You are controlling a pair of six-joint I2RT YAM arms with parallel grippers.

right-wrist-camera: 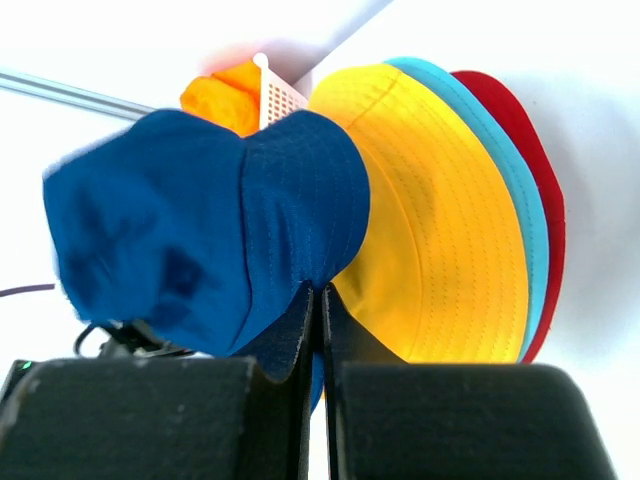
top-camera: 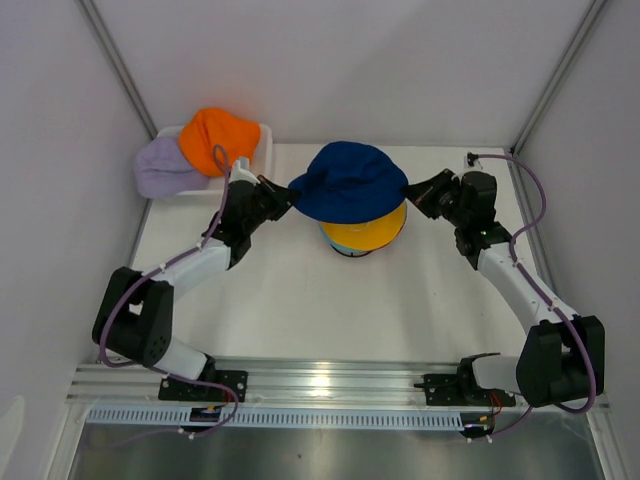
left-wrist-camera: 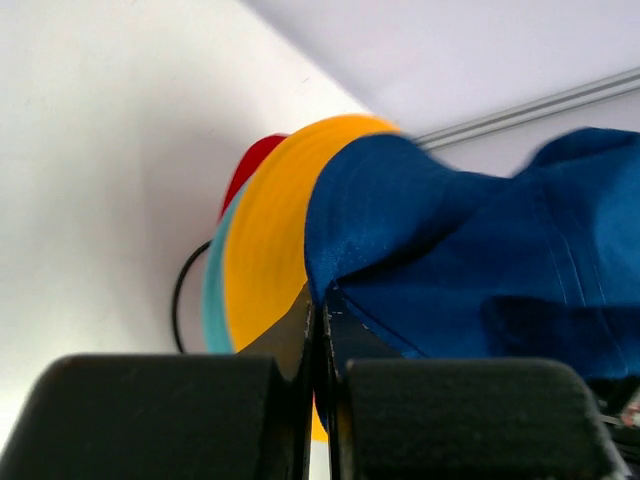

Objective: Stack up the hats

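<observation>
Left claw [top-camera: 291, 196], right claw [top-camera: 408, 190] on navy hat [top-camera: 348, 178]

Plain white flat counter [top-camera: 400, 300], evenly lit. Pale grey panel walls [top-camera: 330, 60] enclose it at 9, 12 and 3 o'clock. Grey metal corner posts [top-camera: 120, 62] at 11 and 1 o'clock. Ribbed aluminium rail [top-camera: 300, 374] at 6 o'clock, glare-marked.

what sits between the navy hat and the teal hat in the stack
The yellow hat: in the right wrist view it lies directly between the navy hat on top and the teal hat, with the red hat beyond the teal.
</observation>
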